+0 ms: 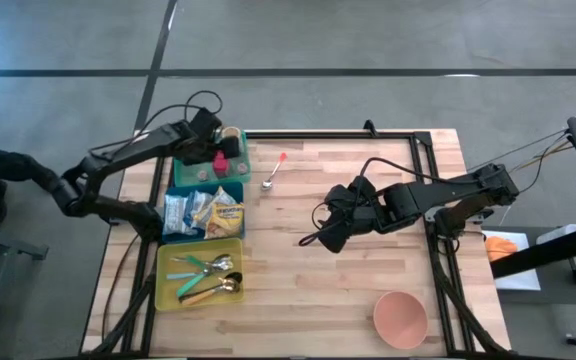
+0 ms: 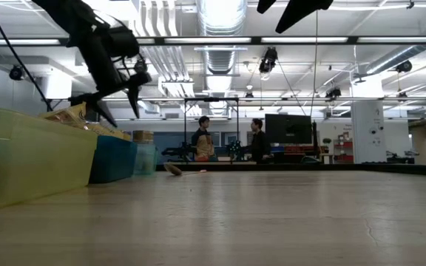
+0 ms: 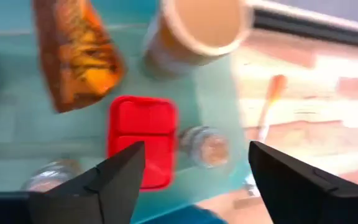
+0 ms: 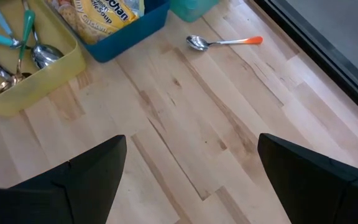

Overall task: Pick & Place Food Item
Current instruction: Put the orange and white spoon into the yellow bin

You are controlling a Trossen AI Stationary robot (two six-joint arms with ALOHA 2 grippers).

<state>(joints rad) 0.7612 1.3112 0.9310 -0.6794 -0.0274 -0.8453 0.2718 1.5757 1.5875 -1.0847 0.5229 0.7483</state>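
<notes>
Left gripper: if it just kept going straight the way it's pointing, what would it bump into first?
Probably the red container in the teal bin. The left gripper hangs open above it, fingers straddling the red container and a small jar beside it. Depth is unclear, so the jar might be touched first.

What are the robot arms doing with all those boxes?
The left gripper hangs open over the teal bin, above a red box and a small jar, holding nothing. The right gripper waits open over the middle of the table. A spoon lies beside the bin.
</notes>
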